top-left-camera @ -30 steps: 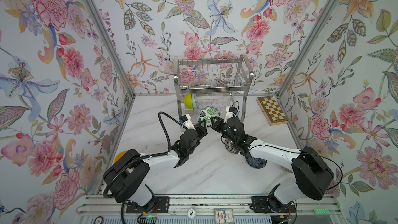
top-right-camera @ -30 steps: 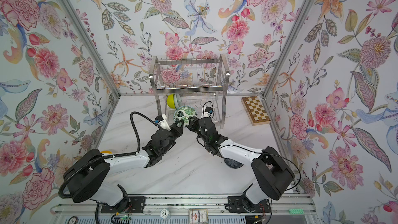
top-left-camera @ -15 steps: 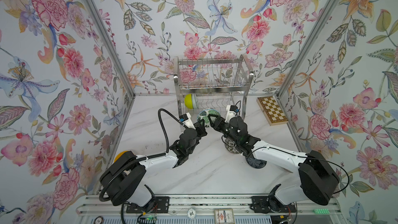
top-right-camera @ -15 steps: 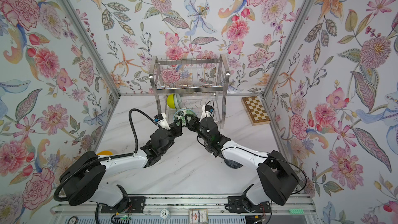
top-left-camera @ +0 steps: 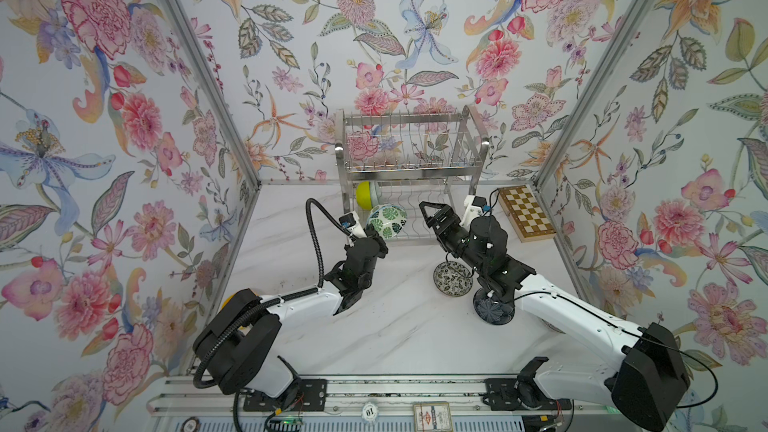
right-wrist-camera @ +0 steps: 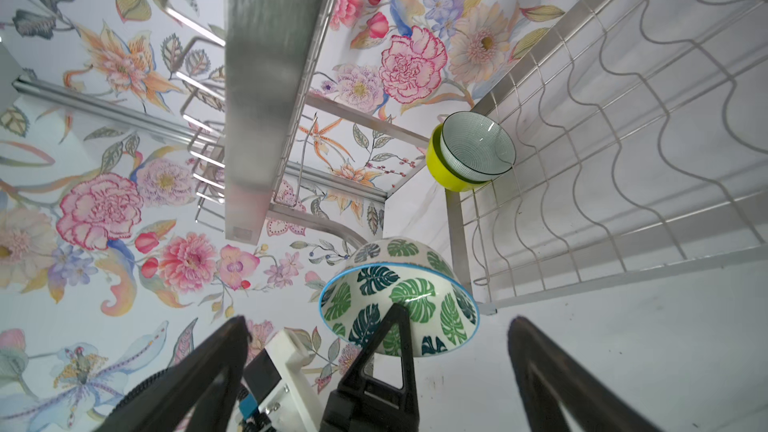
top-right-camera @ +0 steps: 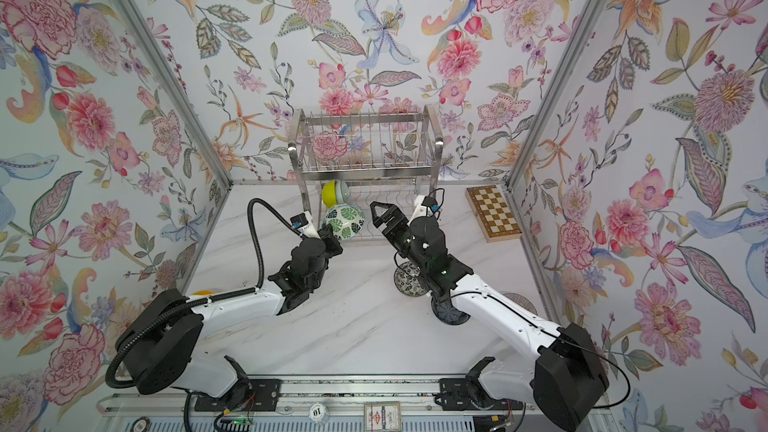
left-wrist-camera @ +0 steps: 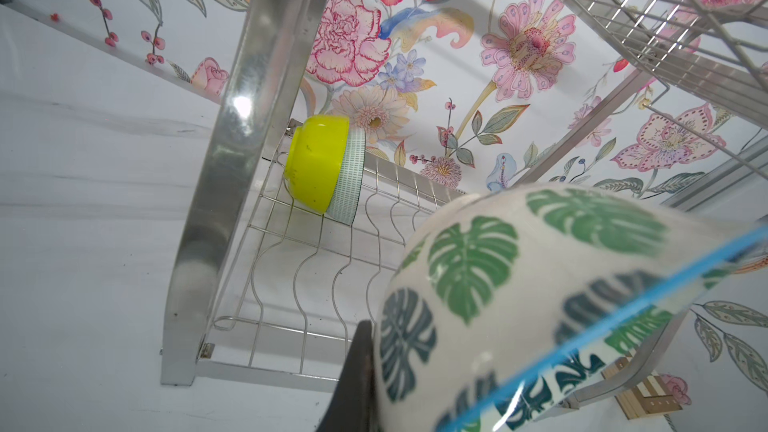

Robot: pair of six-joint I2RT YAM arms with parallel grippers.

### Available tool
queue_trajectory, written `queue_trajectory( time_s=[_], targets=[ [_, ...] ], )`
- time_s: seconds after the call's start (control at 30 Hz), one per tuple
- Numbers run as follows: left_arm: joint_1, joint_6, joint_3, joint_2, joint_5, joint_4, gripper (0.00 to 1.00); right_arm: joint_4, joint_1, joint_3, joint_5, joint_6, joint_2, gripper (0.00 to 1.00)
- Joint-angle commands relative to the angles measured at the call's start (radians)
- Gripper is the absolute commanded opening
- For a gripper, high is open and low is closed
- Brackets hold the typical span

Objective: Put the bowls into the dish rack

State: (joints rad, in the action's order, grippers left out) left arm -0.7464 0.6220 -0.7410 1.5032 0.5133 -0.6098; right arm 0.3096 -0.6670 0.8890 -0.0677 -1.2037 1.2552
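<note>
Top views, both: the dish rack [top-left-camera: 411, 168] stands at the back wall, two tiers. At the far left end of the lower tier a lime-yellow bowl [top-left-camera: 362, 196] sits on edge in the wavy wires, with a pale aqua bowl [top-left-camera: 375, 192] nested inside it. The left wrist view shows the pair leaning, mouths toward the rack's right end.

The left gripper [top-left-camera: 374, 234] is pinched on the rim of the green-leaf bowl [top-left-camera: 387, 221]. The right wrist view shows one of its fingers [right-wrist-camera: 398, 326] inside the bowl, against the blue-edged rim. The bowl is held on edge at the front left corner of the lower tier, mouth turned toward the right arm. Cannot tell whether it touches the wires.

The right gripper [top-left-camera: 433, 210] has its jaws spread wide. It is just beside the green-leaf bowl and apart from it, over the lower tier's front edge.

On the table:
- A black-white floral bowl [top-left-camera: 453, 280] sits upright by the right arm's wrist.
- A dark navy bowl [top-left-camera: 492, 310] is just beside it, partly under the arm.
- An orange-yellow bowl [top-left-camera: 227, 297] shows as a sliver behind the left arm.
- A lined bowl [top-right-camera: 519, 299] is mostly hidden under the right arm.
- A wooden chessboard [top-left-camera: 525, 213] lies right of the rack.

Writing: a round tag [top-left-camera: 369, 411] on the front rail reads "10", upside down. A card [top-left-camera: 432, 414] beside it carries a red diamond mark. Its print is too small to read.
</note>
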Motion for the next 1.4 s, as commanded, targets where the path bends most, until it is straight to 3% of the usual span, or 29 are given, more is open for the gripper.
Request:
queue_trajectory(
  time_s=[0.0,0.27,0.43,0.63,0.83,1.07,1.37],
  targets=[
    [-0.005,-0.155,-0.011,0.035,0.036,-0.129,0.0,-0.02,0.014,0.016,0.006,-0.212,-0.006,0.99],
    [-0.017,-0.283,-0.042,0.129,0.068,-0.179,0.0,0.159,0.006,-0.013,0.055,-0.61,0.091,0.95],
    [-0.029,-0.31,-0.057,0.158,0.06,-0.219,0.0,0.242,-0.017,-0.036,0.016,-0.738,0.142,0.83],
    [-0.045,-0.329,-0.057,0.179,0.072,-0.248,0.0,0.278,-0.029,-0.013,-0.004,-0.793,0.19,0.69],
    [-0.059,-0.333,-0.057,0.176,0.083,-0.251,0.0,0.327,-0.038,0.018,-0.014,-0.868,0.262,0.61],
    [-0.073,-0.342,-0.038,0.166,0.108,-0.265,0.0,0.35,-0.048,0.105,-0.009,-0.883,0.336,0.56],
    [-0.079,-0.346,-0.012,0.142,0.127,-0.278,0.0,0.321,-0.052,0.13,-0.03,-0.889,0.375,0.42]
  ],
)
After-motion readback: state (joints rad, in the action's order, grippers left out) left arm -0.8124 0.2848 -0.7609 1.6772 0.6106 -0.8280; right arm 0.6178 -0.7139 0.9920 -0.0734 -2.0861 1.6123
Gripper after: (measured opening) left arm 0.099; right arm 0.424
